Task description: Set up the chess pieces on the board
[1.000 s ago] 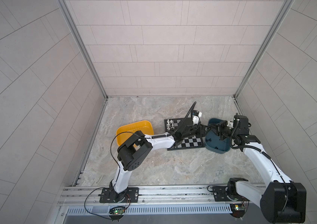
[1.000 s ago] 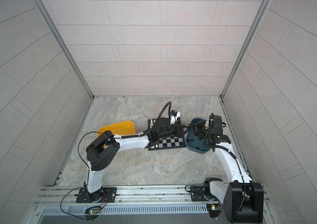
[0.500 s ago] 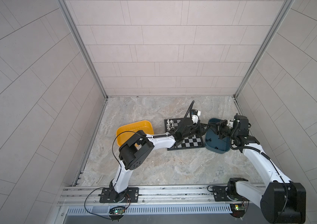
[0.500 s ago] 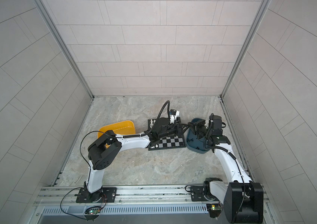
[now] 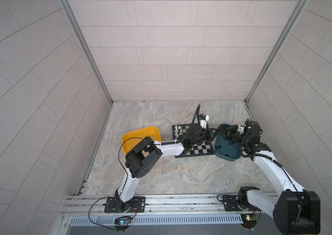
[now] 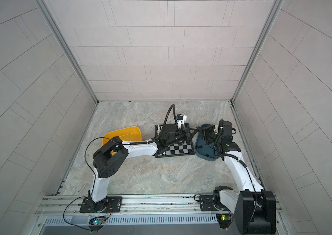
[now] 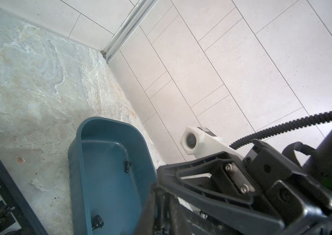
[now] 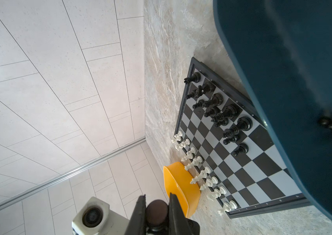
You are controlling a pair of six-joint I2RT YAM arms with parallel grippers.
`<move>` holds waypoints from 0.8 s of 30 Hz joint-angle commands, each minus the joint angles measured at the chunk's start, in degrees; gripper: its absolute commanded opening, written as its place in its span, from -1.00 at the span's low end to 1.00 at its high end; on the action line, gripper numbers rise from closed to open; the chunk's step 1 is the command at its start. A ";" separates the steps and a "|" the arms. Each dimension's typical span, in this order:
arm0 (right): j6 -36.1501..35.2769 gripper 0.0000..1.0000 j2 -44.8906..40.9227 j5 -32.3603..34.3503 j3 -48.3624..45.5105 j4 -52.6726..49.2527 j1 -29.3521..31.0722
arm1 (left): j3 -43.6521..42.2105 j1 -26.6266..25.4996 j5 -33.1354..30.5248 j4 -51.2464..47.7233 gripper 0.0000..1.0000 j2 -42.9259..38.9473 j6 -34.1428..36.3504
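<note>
The right gripper (image 8: 157, 195) is seen clamped on a black piece (image 8: 157, 209), held in the air over the board-side edge of the teal tray (image 7: 75, 173), just beside the board (image 8: 242, 168). The left gripper (image 5: 214, 132) is met nose to nose there; whether it is clamped cannot be told. If the piece were released before that 2nd hold is firm, it could drop — perhaps onto the black men (image 8: 229, 111) standing in the 2 rows nearest the tray, toppling them. A round dark end is turned toward the right wrist camera, so the long axis is judged to run along the fingers (image 8: 139, 213), roughly level, toward the left gripper.
</note>
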 commanded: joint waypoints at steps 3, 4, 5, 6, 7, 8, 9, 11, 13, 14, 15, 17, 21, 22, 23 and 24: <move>5.91 -1.00 -1.38 -0.34 0.59 2.46 1.49 | -1.30 0.19 -2.47 3.73 -0.99 -1.00 -4.27; 3.87 -1.00 -1.44 -0.68 1.36 1.75 1.51 | -1.60 0.48 -2.05 3.64 -1.00 -1.62 -4.64; 1.84 -0.96 -1.53 -0.77 2.04 1.14 1.51 | -2.27 0.93 -1.25 3.62 -1.00 -2.67 -4.98; -0.44 -0.80 -1.40 -1.04 2.90 0.37 1.59 | -3.10 1.37 -0.68 3.49 -1.00 -3.61 -5.16; -3.66 -0.62 -1.21 -1.83 4.31 -2.32 1.58 | -3.92 2.04 0.04 2.84 -1.00 -5.04 -5.31; -7.55 -0.45 -1.03 -2.44 5.73 -4.64 1.57 | -4.80 2.80 1.01 1.90 -1.00 -6.47 -5.43; -11.26 -0.31 -0.79 -2.76 7.00 -7.32 1.57 | -5.53 3.46 2.23 0.99 -1.00 -7.82 -5.45; -21.79 -0.05 0.34 -3.10 11.63 -17.04 1.51 | -7.56 5.15 4.46 -3.00 -1.00 -11.35 -4.93; -32.37 0.09 2.11 -1.60 15.91 -26.98 1.60 | -9.57 6.74 6.20 -8.23 -1.00 -15.13 -3.08; -37.11 0.12 3.05 -0.10 17.50 -30.60 1.66 | -10.58 7.53 7.22 -11.25 -1.00 -17.51 -1.74; -40.80 0.13 3.83 1.80 18.36 -32.74 2.08 | -11.38 8.25 7.84 -14.27 -1.00 -19.57 -0.34; -47.55 0.10 6.14 8.24 20.29 -36.74 3.79 | -12.50 9.68 7.83 -23.47 -1.00 -24.28 3.38; -58.07 -0.34 15.31 23.62 25.60 -41.58 10.36 | -11.83 11.68 5.35 -45.14 -1.00 -33.28 15.61; -58.58 -0.42 18.39 27.13 27.50 -42.96 11.67 | -11.19 11.98 4.16 -50.10 -1.00 -35.28 18.61; -59.37 -0.49 21.08 28.74 28.76 -43.93 11.98 | -10.87 12.54 3.71 -53.36 -1.00 -36.71 20.41; -59.45 -0.53 24.28 29.91 30.39 -44.54 12.09 | -10.84 13.38 3.61 -56.13 -1.00 -38.53 21.73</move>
